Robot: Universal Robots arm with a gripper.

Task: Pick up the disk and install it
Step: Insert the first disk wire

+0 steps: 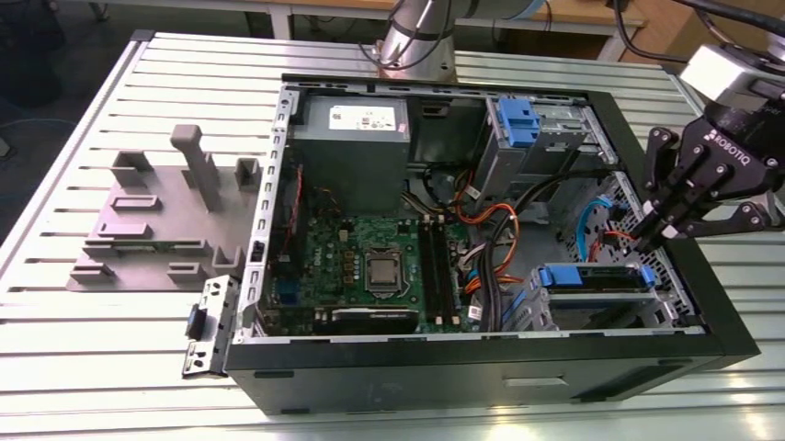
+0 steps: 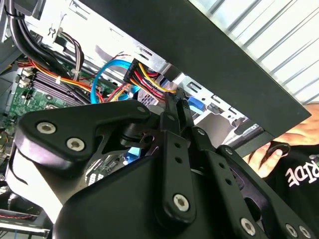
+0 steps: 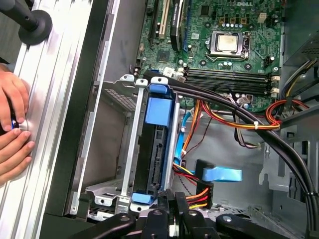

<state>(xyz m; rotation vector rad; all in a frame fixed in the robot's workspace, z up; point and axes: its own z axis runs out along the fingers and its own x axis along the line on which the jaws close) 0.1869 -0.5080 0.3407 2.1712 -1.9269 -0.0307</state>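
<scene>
The disk (image 1: 594, 278) sits in the metal drive cage (image 1: 540, 312) at the near corner of the open computer case, on the exterior view's right. Its blue rails run along its sides. In the first wrist view the disk (image 3: 158, 149) is seen edge-on, a dark edge between blue rails, with a blue tab at one end. My black gripper (image 1: 642, 244) hangs just above the cage's outer end, fingers pressed together and holding nothing. In both wrist views the shut gripper (image 2: 175, 103) (image 3: 173, 199) points at the cage end, close to the orange and yellow power cable plug (image 3: 199, 191).
A grey power-supply box (image 1: 349, 138), the green motherboard (image 1: 368, 266) and bundled cables (image 1: 491, 230) fill the case. A blue latch piece (image 1: 521, 124) stands at the far bay. A grey fixture (image 1: 160, 211) lies on the slatted table. A person's hands (image 3: 12, 124) rest beside the case wall.
</scene>
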